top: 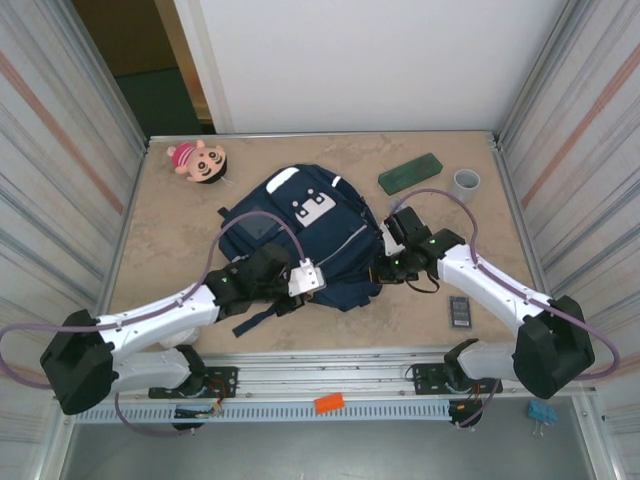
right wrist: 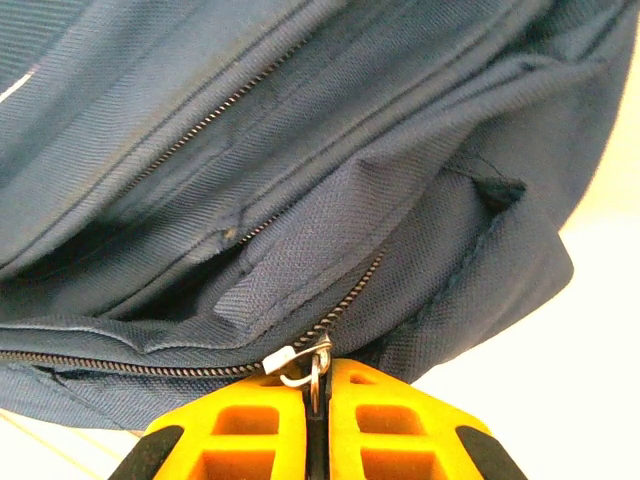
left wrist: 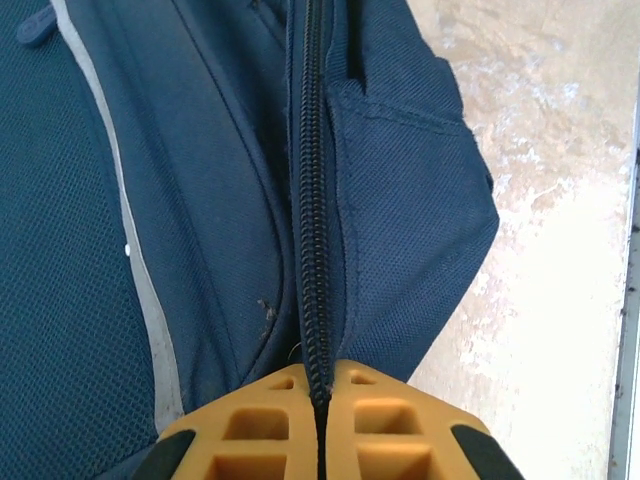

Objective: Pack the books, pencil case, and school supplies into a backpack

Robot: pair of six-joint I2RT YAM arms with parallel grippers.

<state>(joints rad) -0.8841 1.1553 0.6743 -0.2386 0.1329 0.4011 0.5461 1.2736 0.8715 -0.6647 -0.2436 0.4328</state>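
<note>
Navy backpack (top: 290, 235) seam clamped in left end effector (left wrist: 320, 405); right end effector (right wrist: 315, 390) pinches zipper pull (right wrist: 285, 358): draw steadily along teeth ahead.

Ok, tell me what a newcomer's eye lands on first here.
The navy backpack lying mid-table, both arms at its near edge. The left gripper pinches its zip seam; the right gripper is shut on the zip pull. Then the pink doll in the far left corner.
</note>
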